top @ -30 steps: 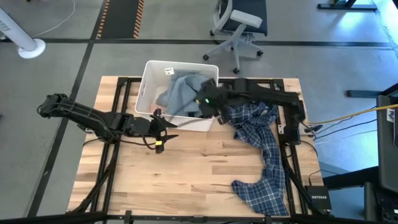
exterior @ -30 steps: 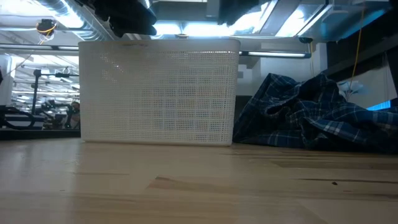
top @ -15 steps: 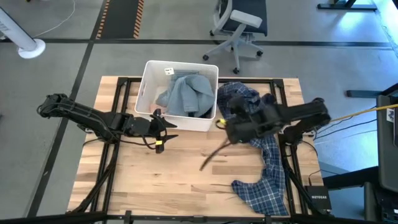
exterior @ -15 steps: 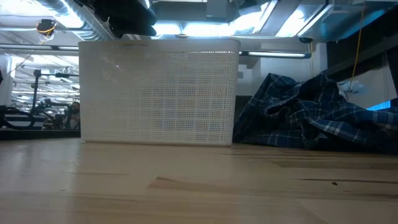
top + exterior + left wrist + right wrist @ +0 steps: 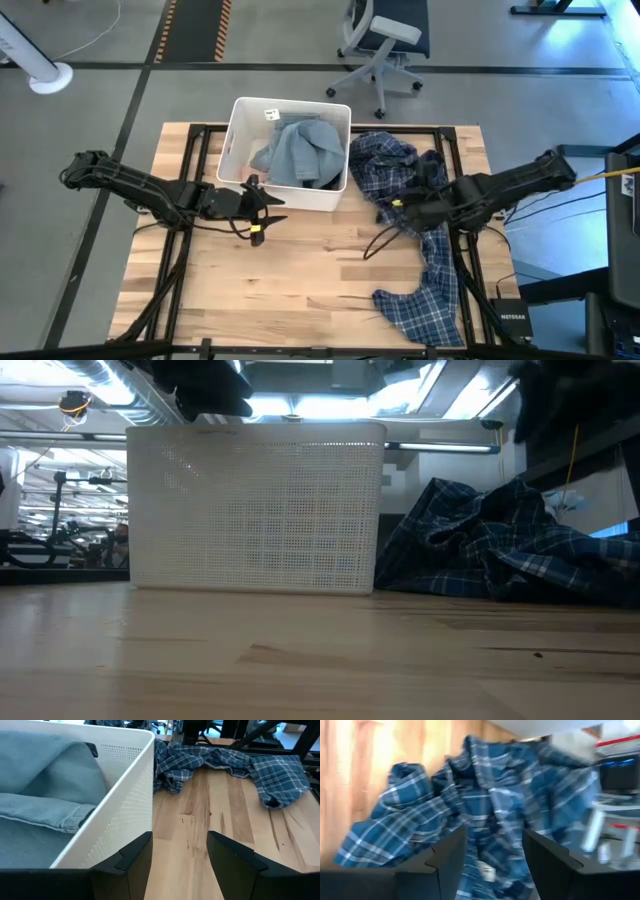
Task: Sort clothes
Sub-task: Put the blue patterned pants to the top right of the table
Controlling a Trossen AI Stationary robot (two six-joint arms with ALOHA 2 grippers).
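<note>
The left gripper [image 5: 262, 208] waits well above the wooden table [image 5: 290, 280], just beside the front wall of the white plastic bin [image 5: 240, 120], its two fingers spread with nothing between them; the left wrist view shows the gap open above bare wood, with the bin wall [image 5: 125, 805] close beside one finger. Inside the bin lies the grey-blue top [image 5: 297, 150], bunched and filling most of its right half, so it sits behind the left gripper and apart from it. To the right of the bin, touching its side, the blue-white plaid shirt [image 5: 420, 235] lies crumpled near the table's back and trails down the right side to a sleeve or hem near the front edge. The right gripper [image 5: 400, 208] is above the upper, heaped part of this shirt, and the right wrist view shows its fingers parted and empty with the plaid folds [image 5: 485, 820] directly ahead of them, not held.
</note>
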